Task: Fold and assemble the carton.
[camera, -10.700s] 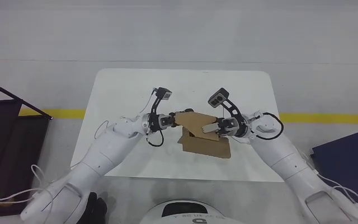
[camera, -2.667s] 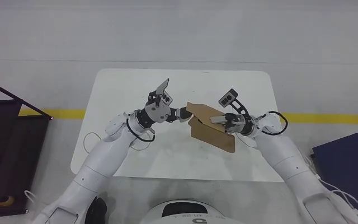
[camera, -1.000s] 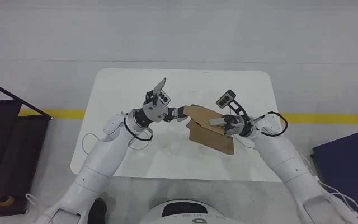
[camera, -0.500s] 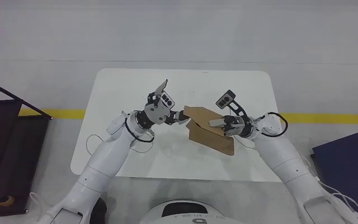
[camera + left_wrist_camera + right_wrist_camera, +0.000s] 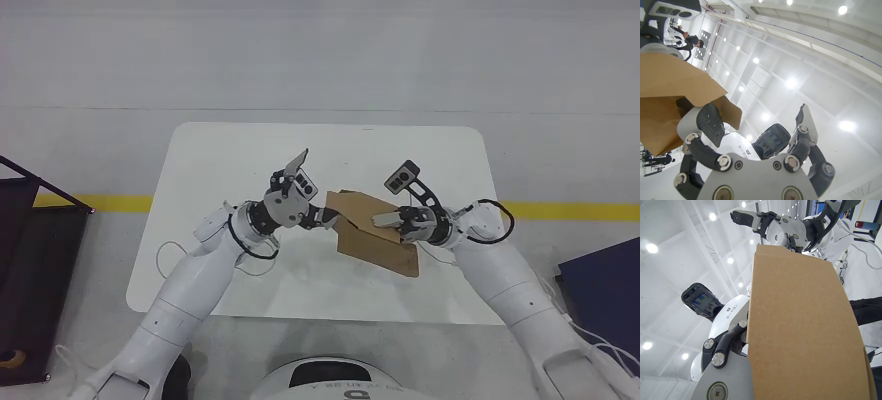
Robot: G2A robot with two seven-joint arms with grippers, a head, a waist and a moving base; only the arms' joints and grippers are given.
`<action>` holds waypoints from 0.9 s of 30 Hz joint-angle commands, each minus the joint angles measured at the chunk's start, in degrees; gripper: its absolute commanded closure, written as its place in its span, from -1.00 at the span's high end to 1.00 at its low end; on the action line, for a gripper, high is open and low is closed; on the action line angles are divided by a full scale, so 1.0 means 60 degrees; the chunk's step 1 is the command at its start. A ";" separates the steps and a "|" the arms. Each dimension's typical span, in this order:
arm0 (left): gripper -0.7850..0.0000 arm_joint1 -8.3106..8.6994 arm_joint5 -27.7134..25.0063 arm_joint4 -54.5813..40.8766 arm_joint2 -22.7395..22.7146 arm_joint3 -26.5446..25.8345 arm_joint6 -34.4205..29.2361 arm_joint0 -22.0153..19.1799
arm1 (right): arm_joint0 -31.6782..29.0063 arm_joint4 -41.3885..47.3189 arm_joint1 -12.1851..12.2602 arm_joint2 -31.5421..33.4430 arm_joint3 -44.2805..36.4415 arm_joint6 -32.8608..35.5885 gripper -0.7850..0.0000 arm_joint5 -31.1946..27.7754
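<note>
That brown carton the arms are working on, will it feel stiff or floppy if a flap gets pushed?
Probably light: the carton is thin board, and the right gripper holds it without sag. Its panels look flat, so likely stiff. The flap by the open left gripper would probably hinge easily at its crease.

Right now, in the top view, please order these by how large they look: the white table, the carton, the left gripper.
1. white table, by far the largest.
2. carton, clearly smaller than the table.
3. left gripper, the smallest, counting the fingers alone.
</note>
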 commanded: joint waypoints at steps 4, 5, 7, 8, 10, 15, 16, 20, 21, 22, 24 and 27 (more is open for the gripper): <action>1.00 -0.0013 0.0025 0.0221 0.0003 0.0014 0.0006 -0.0046 | -0.0009 -0.0004 0.0012 0.0013 -0.0043 0.0000 -1.00 0.0013; 1.00 -0.0017 0.0049 0.0250 0.0012 0.0013 0.0005 -0.0056 | -0.0011 -0.0004 0.0014 0.0016 -0.0049 0.0000 -1.00 0.0016; 1.00 -0.0024 0.0054 0.0337 0.0023 0.0007 0.0004 -0.0082 | -0.0010 -0.0020 0.0018 0.0014 -0.0060 0.0000 -1.00 0.0035; 1.00 -0.0025 0.0025 0.0447 0.0022 0.0012 0.0033 -0.0105 | -0.0005 -0.0033 0.0020 0.0014 -0.0075 0.0000 -1.00 0.0034; 1.00 -0.0029 -0.0056 0.0664 0.0035 0.0013 0.0094 -0.0140 | -0.0014 -0.0011 0.0020 0.0005 -0.0096 0.0000 -1.00 0.0043; 1.00 -0.0049 -0.0358 0.1359 0.0184 -0.0131 0.0236 -0.0193 | 0.0012 0.0024 0.0005 -0.0054 -0.0031 0.0000 -1.00 0.0084; 1.00 -0.0054 -0.0410 0.1461 0.0212 -0.0184 0.0252 -0.0192 | 0.0024 0.0035 -0.0001 -0.0074 -0.0004 0.0000 -1.00 0.0088; 1.00 -0.0048 -0.0700 0.1941 0.0195 -0.0396 0.0393 -0.0164 | 0.0086 0.0091 -0.0027 -0.0135 0.0107 0.0000 -1.00 0.0093; 1.00 -0.0039 -0.0785 0.2112 0.0168 -0.0457 0.0447 -0.0152 | 0.0100 0.0114 -0.0032 -0.0147 0.0143 0.0000 -1.00 0.0096; 1.00 -0.0031 -0.0828 0.2216 0.0142 -0.0515 0.0487 -0.0126 | 0.0114 0.0136 -0.0037 -0.0156 0.0187 0.0000 -1.00 0.0101; 1.00 -0.0011 -0.0890 0.2469 0.0072 -0.0633 0.0602 -0.0081 | 0.0141 0.0181 -0.0045 -0.0176 0.0253 0.0000 -1.00 0.0112; 1.00 0.0027 -0.0874 0.2786 -0.0029 -0.0829 0.0742 0.0024 | 0.0175 0.0202 -0.0053 -0.0210 0.0311 0.0000 -1.00 0.0094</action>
